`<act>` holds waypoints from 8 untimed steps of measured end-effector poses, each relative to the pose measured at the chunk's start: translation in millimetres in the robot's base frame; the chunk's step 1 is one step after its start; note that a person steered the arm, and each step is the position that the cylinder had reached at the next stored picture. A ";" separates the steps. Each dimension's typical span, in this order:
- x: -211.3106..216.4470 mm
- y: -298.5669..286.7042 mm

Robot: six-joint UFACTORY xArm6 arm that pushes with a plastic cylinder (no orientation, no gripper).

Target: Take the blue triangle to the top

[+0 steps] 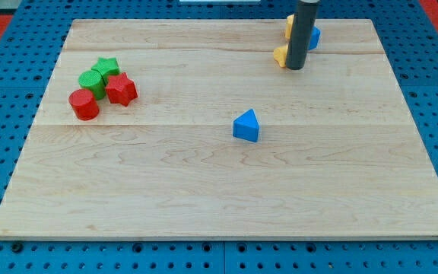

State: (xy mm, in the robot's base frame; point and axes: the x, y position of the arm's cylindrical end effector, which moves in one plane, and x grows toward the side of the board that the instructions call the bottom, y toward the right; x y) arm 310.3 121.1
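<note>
Trailing my tip (295, 68): nothing

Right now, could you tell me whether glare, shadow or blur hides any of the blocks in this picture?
In the camera view, lighting is even and soft, with no glare on the wooden board; the blue triangle is sharp and casts only a faint shadow; my tip and its rod, not blur, partly hide the yellow blocks and another blue block.
</note>
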 end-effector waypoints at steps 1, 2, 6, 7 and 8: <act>70.3 8.5; 141.6 9.5; 142.3 -115.5; 167.1 -127.8; 134.9 -159.7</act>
State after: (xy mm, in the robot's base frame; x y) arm 445.2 -38.6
